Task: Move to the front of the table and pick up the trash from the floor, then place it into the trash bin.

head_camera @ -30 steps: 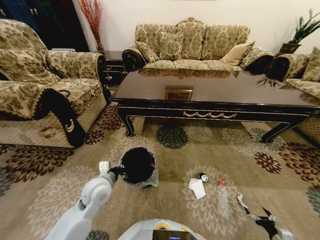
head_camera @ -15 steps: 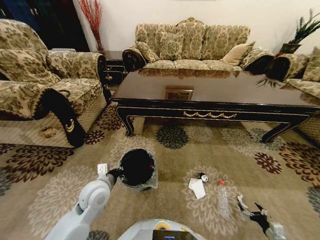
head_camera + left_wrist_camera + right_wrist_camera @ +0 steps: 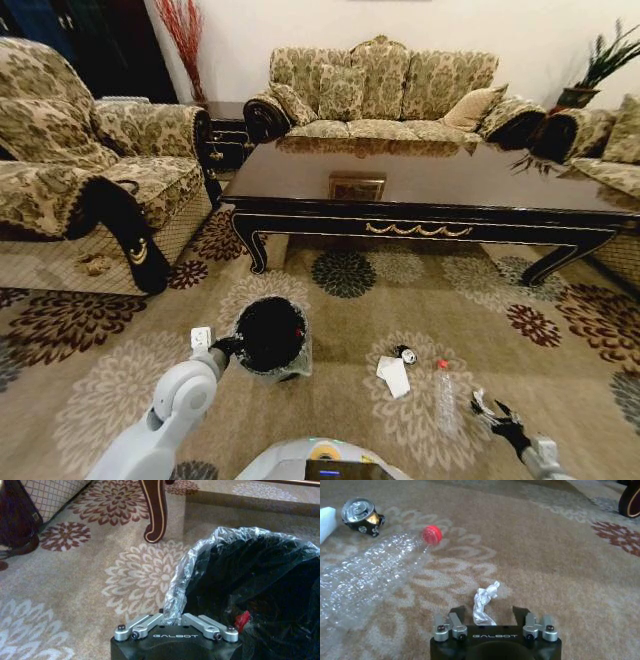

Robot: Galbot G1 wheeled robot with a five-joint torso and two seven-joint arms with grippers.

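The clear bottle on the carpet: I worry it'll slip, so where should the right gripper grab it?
Likely across the ribbed body of the clear bottle, coming straight down. It lies flat on the floor, red cap toward the table, and the right gripper is open nearby.

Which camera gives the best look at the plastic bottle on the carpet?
The right wrist view: the clear plastic bottle lies close, its red cap and crinkled body plain. The head view shows it small, lying beside the white paper. The left wrist view looks at the trash bin instead.
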